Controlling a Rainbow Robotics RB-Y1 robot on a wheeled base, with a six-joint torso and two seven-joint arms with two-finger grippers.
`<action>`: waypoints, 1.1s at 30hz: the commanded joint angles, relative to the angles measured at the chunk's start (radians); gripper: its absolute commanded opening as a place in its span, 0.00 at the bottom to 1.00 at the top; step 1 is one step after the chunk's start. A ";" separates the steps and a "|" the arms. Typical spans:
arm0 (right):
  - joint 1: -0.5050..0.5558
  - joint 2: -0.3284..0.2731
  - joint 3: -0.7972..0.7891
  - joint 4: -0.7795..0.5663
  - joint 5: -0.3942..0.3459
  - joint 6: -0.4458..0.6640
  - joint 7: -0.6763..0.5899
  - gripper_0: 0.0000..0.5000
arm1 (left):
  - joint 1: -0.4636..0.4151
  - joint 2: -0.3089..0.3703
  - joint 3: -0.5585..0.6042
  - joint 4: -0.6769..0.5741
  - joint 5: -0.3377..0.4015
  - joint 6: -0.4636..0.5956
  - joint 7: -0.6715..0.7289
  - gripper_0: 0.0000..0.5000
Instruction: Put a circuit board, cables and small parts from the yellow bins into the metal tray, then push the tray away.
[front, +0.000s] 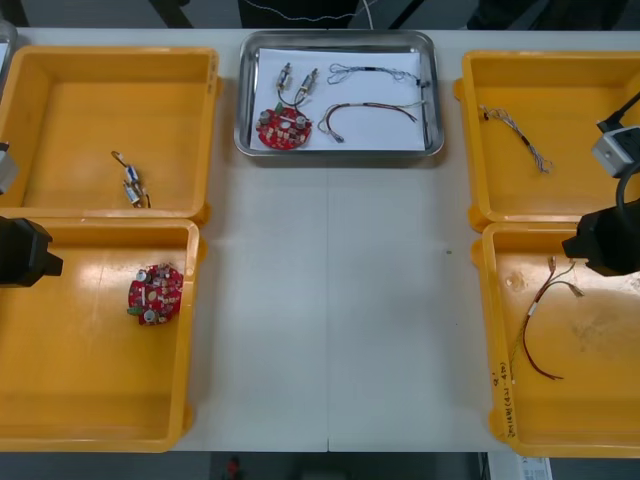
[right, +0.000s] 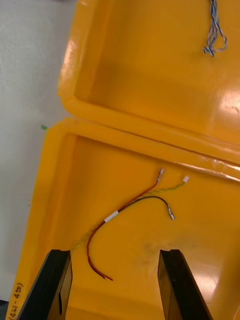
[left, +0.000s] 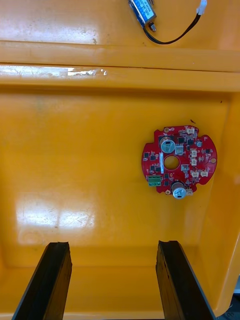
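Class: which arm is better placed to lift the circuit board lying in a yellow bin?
Left: the left gripper hangs over that bin, jaws open, board just ahead; the right gripper hangs across the table.

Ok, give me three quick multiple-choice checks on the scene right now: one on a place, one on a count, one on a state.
1. Where is the spare board? A. left near bin B. right far bin C. bare table
2. How many boards lie in the tray? A. none B. one C. three
3. The right tool is: A. shut empty B. shut on a cable C. open
Answers: 1 A, it lies on that bin's floor ahead of the left tool. 2 B, a single board sits beside cables and small parts. 3 C, over the right near bin its fingers stand apart, nothing between them.
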 joint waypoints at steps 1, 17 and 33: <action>0.075 -0.043 -0.109 -0.031 -0.036 0.003 -0.035 1.00 | 0.016 0.043 0.026 -0.026 0.007 -0.008 -0.095 1.00; 0.200 -0.039 -0.257 -0.017 -0.024 0.003 -0.085 1.00 | 0.016 0.043 0.026 -0.026 0.007 -0.008 -0.095 1.00; 0.231 -0.034 -0.277 0.012 -0.040 0.003 -0.129 1.00 | 0.016 0.043 0.026 -0.026 0.007 -0.008 -0.095 1.00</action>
